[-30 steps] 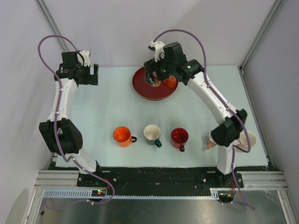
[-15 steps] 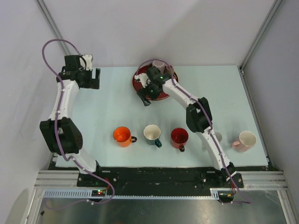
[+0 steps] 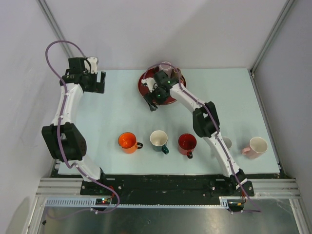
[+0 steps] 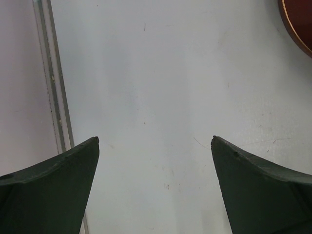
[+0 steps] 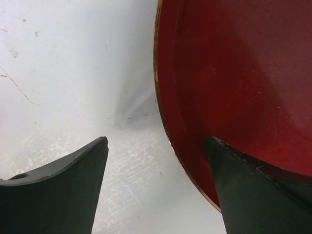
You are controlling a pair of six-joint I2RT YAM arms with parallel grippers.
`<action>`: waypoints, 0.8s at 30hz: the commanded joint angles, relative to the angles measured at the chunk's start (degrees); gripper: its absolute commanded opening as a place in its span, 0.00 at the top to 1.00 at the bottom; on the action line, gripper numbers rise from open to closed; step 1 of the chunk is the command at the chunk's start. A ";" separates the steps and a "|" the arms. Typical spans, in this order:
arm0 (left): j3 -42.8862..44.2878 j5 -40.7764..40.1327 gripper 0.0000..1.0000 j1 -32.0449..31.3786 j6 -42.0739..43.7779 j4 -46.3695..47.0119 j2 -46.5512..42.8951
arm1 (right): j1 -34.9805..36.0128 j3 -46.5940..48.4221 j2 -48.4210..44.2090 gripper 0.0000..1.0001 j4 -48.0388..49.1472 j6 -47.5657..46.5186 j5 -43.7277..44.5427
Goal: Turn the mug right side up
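Observation:
A dark red plate [image 3: 145,87] lies at the far middle of the table. A mauve mug [image 3: 166,66] stands at its far rim; I cannot tell which way up it is. My right gripper [image 3: 152,103] hangs open and empty over the plate's near-left rim. In the right wrist view the right gripper [image 5: 158,141] straddles that rim, one finger over the plate [image 5: 234,73] and one over bare table. My left gripper [image 3: 100,82] is open and empty above the far-left table. The left wrist view of the left gripper [image 4: 155,139] shows only table between its fingers.
Upright mugs stand in a row near the front: orange [image 3: 127,142], white and teal [image 3: 159,140], red [image 3: 187,142] and pink [image 3: 256,146]. A small mug [image 3: 225,142] is half hidden behind my right arm. A metal rail [image 4: 53,87] edges the table's left side.
My right arm has stretched out low across the table, and its gripper moved from over the plate's middle to the near-left rim. A small orange mug seen on the plate earlier no longer shows.

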 commanded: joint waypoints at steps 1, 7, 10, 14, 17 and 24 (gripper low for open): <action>0.73 -0.74 0.00 -0.43 1.11 0.90 -0.36 | 0.27 0.71 -0.71 0.17 -2.16 -0.30 -2.70; 0.79 -0.77 0.00 -0.46 1.16 0.88 0.04 | 2.68 -8.83 -6.75 0.27 -2.40 -3.68 -6.40; 0.74 -0.79 0.00 -0.45 1.33 0.91 0.16 | 3.57 -12.53 -9.25 0.31 -2.38 -4.67 -6.45; 0.50 -0.72 0.00 -0.52 1.38 0.91 0.32 | 4.00 -15.06 -11.36 0.31 -2.72 -5.26 -5.22; 0.44 -0.59 0.00 -0.41 1.43 0.91 0.56 | 4.60 -13.97 -11.99 0.27 -4.39 -4.94 -5.29; 0.26 -0.08 0.00 -0.68 1.48 0.80 0.62 | 3.22 -9.99 -17.71 0.13 -0.79 1.95 -2.16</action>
